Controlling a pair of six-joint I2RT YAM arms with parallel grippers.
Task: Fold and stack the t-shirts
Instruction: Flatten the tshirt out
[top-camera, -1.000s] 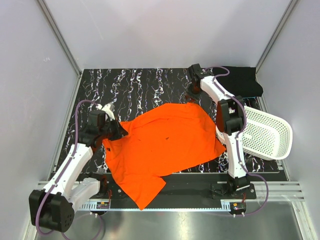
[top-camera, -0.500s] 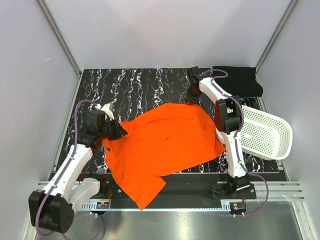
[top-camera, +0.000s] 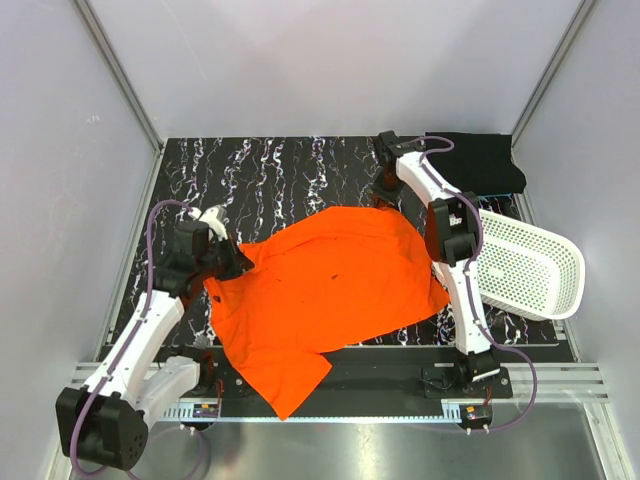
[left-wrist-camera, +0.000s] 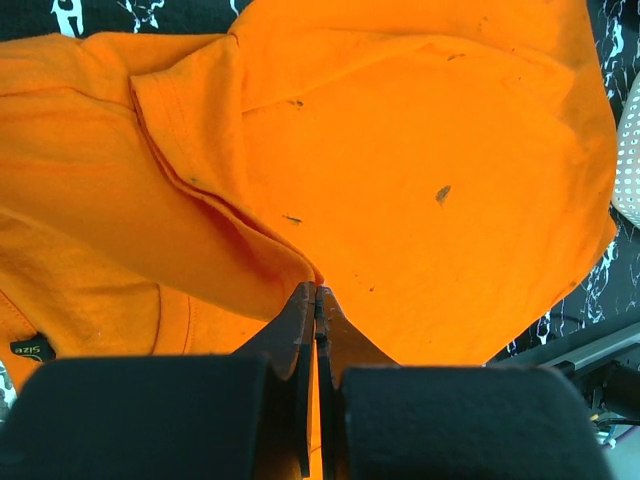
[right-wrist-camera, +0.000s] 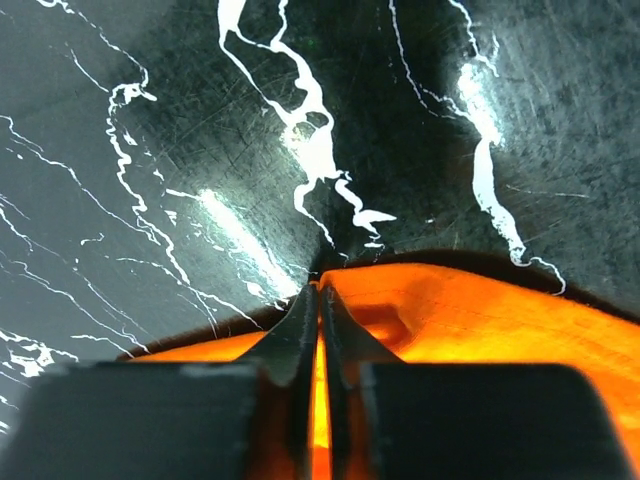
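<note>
- Since one second ago the right gripper (right-wrist-camera: 320, 285) is closing, and the right arm is leaning a little more to the left.
- Nearest to the arm bases, one corner of the orange t-shirt (top-camera: 330, 290) is hanging over the near edge of the black marbled table (top-camera: 270, 170). The rest of it is lying spread and wrinkled, to the left of the white basket (top-camera: 540, 270).
- Well to the left of the basket, the left gripper (left-wrist-camera: 316, 290) is pinching a raised fold at the left side of the orange t-shirt, with its jaws pressed together.
- Beyond the basket and to its left, the right gripper is squeezing the far edge of the orange t-shirt, with its jaws almost meeting.
- Just beyond the basket, the black t-shirt (top-camera: 485, 160) is lying folded at the far side of the table.
</note>
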